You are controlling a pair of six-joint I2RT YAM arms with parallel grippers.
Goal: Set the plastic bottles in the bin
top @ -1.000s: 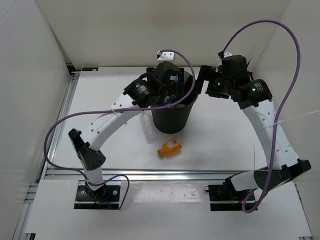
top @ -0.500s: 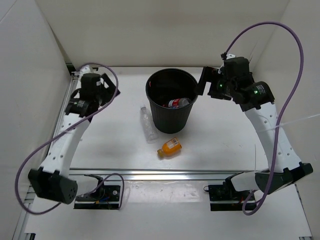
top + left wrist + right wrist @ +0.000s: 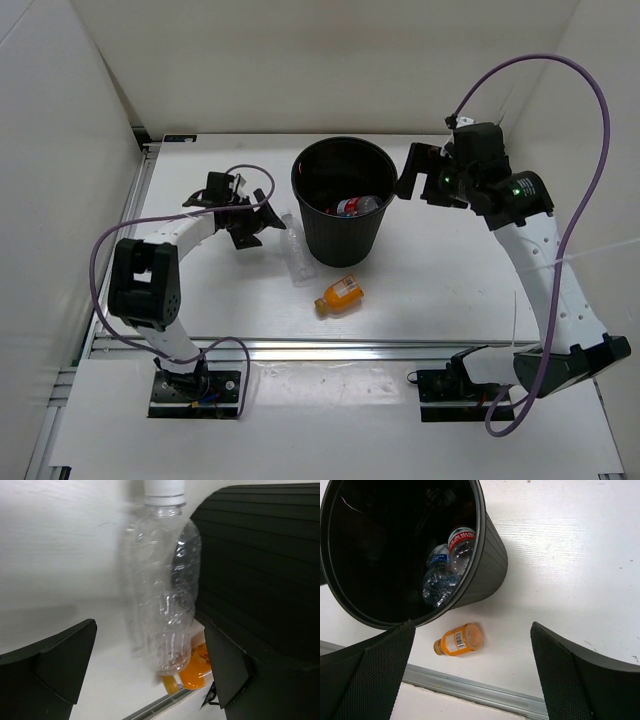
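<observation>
- Two plastic bottles lie on the table [image 3: 450,290]: a clear unlabelled bottle [image 3: 295,250], thin and crinkled, just beside the black ribbed bin [image 3: 340,225], and a squat orange bottle [image 3: 340,295] nearby.
- Left claw [image 3: 246,218] is nearer, its jaws apart and empty. The clear bottle lies ahead, long axis pointing away, cap farthest.
- Right claw [image 3: 408,175] hangs spread beside the bin's right rim, holding nothing.
</observation>
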